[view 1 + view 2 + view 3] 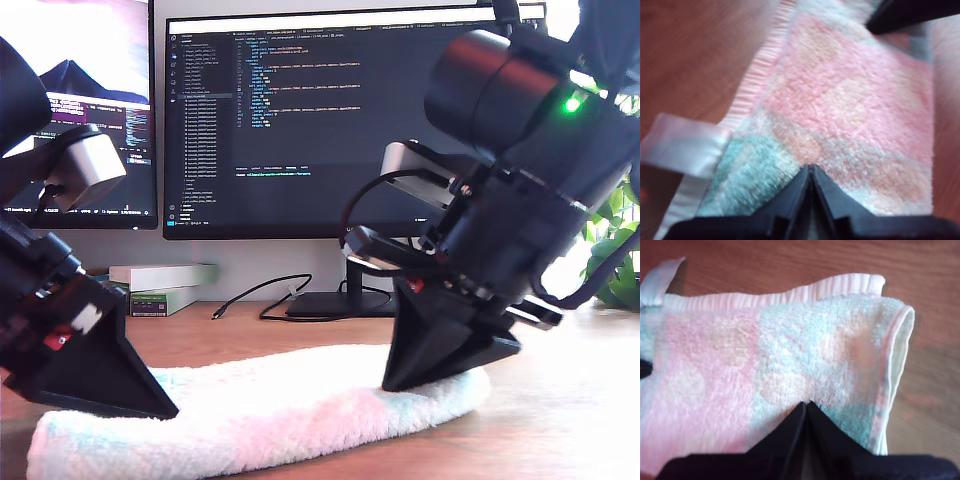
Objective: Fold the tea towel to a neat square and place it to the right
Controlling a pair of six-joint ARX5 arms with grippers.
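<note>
The tea towel [300,410] lies folded into a long strip on the wooden table [580,420]; its pink, mint and white checks show in both wrist views [850,100] [740,365]. My first gripper [168,411] [811,167] is at the strip's end on the exterior view's left, jaws shut with their tips in the pile, beside the corner loop [685,145]. My second gripper [392,386] [806,404] is shut on the strip near its end on the exterior view's right, where the layered hem [895,355] shows.
Two monitors [300,120] stand behind the table. Flat boxes [160,285], a black cable [260,300] and the monitor foot [335,302] lie behind the towel. A green plant [615,260] is at the exterior view's right. Bare wood surrounds the towel.
</note>
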